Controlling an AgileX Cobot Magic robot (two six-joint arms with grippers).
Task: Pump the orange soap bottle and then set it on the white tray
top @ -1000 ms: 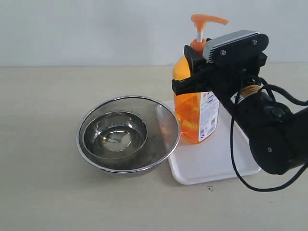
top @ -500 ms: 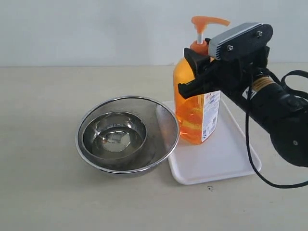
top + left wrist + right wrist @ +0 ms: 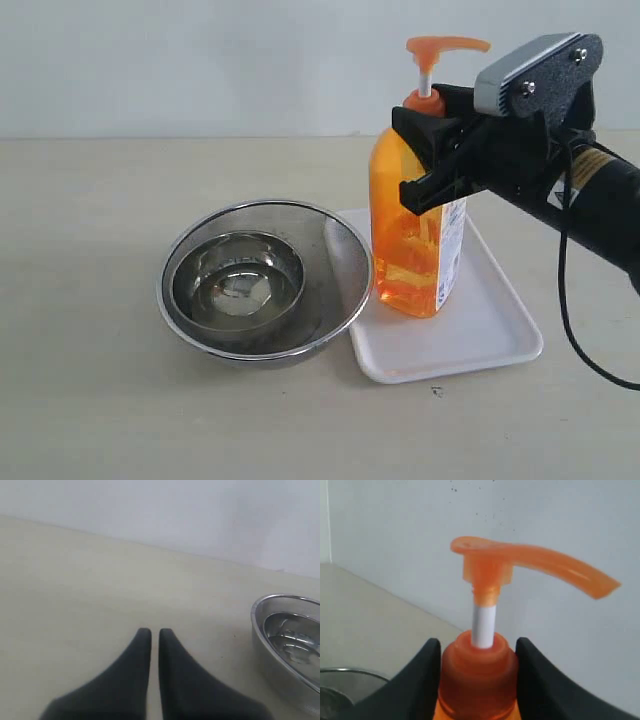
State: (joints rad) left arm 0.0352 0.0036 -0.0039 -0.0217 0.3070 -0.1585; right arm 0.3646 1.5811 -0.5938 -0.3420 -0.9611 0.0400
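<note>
The orange soap bottle [image 3: 415, 240] stands upright on the white tray [image 3: 490, 325], near the tray's left half; whether its base rests fully on the tray I cannot tell. My right gripper [image 3: 428, 152] comes in from the right and is shut on the bottle's orange collar [image 3: 476, 672], one black finger [image 3: 426, 667] on each side. Above the collar rise the white stem and the raised orange pump head [image 3: 490, 562]. My left gripper [image 3: 151, 632] is shut and empty over bare table; the exterior view does not show it.
A large steel bowl [image 3: 330, 235] with a smaller steel bowl [image 3: 238, 280] inside it sits just left of the tray, its rim against the tray's edge. The same bowl [image 3: 287, 635] lies beside the left gripper. A pale wall stands behind the table.
The right gripper has carried the bottle a little to the right over the tray and turned it a little about its upright axis. The right arm has risen. The left gripper has stayed shut.
</note>
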